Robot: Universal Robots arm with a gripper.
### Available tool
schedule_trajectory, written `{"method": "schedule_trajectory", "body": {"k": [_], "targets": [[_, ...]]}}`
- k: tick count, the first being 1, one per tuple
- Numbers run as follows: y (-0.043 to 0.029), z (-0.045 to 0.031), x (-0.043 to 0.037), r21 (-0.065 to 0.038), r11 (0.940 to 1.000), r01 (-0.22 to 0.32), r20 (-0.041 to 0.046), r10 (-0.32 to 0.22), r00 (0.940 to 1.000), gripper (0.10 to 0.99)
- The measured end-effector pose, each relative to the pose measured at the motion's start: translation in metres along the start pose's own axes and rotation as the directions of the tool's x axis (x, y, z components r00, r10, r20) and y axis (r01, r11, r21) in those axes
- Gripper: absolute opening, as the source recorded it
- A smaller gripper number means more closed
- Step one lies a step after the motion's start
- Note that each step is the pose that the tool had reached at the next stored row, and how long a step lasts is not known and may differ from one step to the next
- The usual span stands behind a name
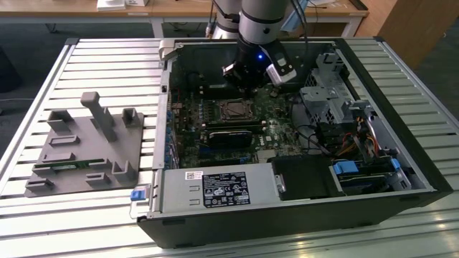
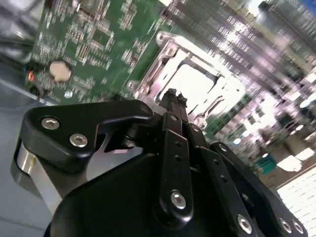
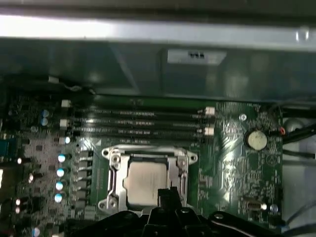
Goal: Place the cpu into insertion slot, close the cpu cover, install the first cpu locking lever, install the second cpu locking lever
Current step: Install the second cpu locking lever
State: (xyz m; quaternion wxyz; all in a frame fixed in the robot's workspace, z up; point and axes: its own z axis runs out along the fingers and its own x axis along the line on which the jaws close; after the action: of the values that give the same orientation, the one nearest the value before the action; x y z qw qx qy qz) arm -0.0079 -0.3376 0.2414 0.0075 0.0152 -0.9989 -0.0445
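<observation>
- Cpu (image 3: 145, 181): the grey square chip already sits inside the insertion slot (image 3: 114, 183) on the green board (image 3: 237, 168), with the silvery cpu cover (image 3: 148, 153) lying flat around it, its window showing the chip top.
- In the exterior view the insertion slot (image 1: 235, 109) is near the middle of the open computer case (image 1: 301, 215), just above the black fan shroud (image 1: 231, 135).
- The gripper (image 2: 172, 97) hangs right over the edge of the slot; in the exterior view the gripper (image 1: 248, 86) is just above the slot, a little toward the back wall of the case.
- Its fingers (image 2: 170, 106) look pressed together into one thin black tip, and I see nothing pinched between them.
- Judgement: placing the chip and closing the cover seem done, so the step in hand is most likely one of the locking levers. I cannot tell from these pictures if any lever is already hooked.
- Such a lever move would call for a steady push of the narrow tip on the thin wire beside the cover, sideways and down under its hook, without slipping onto the board parts around the slot.
- The grey holder plate (image 1: 86, 150) lies outside the case, well apart from the slot.
</observation>
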Motion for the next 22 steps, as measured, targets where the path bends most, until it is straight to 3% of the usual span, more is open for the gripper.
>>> {"method": "schedule_trajectory", "body": {"k": [5,7,9,13,22], "targets": [[-0.0190,0.0002,0.0006,-0.001,1.0000,0.000,-0.0001,0.000,1.0000,0.106],[-0.0217,0.0011,0.0006,-0.007,1.0000,0.000,0.0001,0.000,1.0000,0.106],[-0.0254,0.0017,0.0007,-0.021,0.9998,0.000,0.0005,0.000,1.0000,0.106],[-0.0366,0.0021,0.0010,-0.028,0.9996,0.000,0.0002,0.000,1.0000,0.106],[-0.0442,0.0016,0.0013,-0.029,0.9996,0.001,0.0002,0.000,1.0000,0.106]]}}
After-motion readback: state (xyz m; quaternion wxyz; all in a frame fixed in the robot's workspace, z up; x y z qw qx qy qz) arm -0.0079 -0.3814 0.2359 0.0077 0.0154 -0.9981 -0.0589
